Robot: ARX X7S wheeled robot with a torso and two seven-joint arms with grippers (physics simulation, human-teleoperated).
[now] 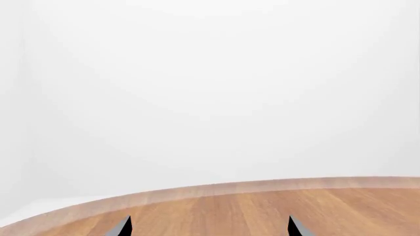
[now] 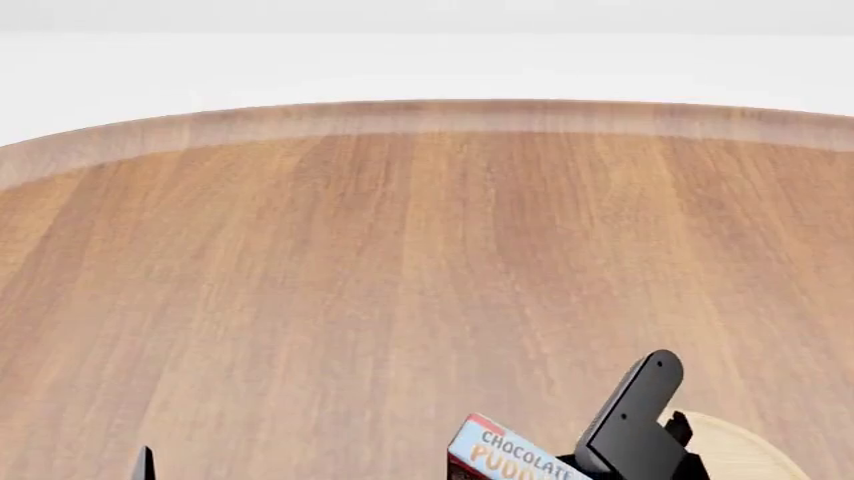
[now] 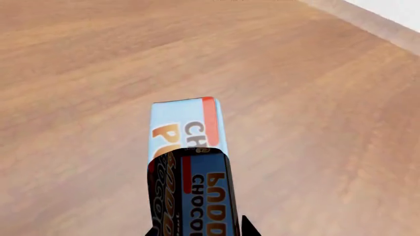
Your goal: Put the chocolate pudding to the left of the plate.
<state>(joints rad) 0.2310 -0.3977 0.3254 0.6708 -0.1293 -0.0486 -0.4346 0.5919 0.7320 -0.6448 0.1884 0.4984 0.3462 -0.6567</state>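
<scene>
The chocolate pudding (image 3: 187, 147) is a small carton with a light blue, red-edged top and a dark brown side. It sits between the two fingertips of my right gripper (image 3: 200, 230), which is shut on it above the wooden table. In the head view the pudding (image 2: 514, 455) shows at the bottom edge, just left of the black right wrist (image 2: 638, 410). The pale plate (image 2: 741, 452) peeks out to the right of that wrist, mostly hidden. My left gripper (image 1: 210, 227) stands open over bare wood, nothing between its fingertips (image 1: 123, 227).
The round wooden table (image 2: 400, 250) stretches ahead, with its curved far rim (image 2: 427, 118) against a white background. A left fingertip (image 2: 144, 466) pokes up at the bottom left of the head view.
</scene>
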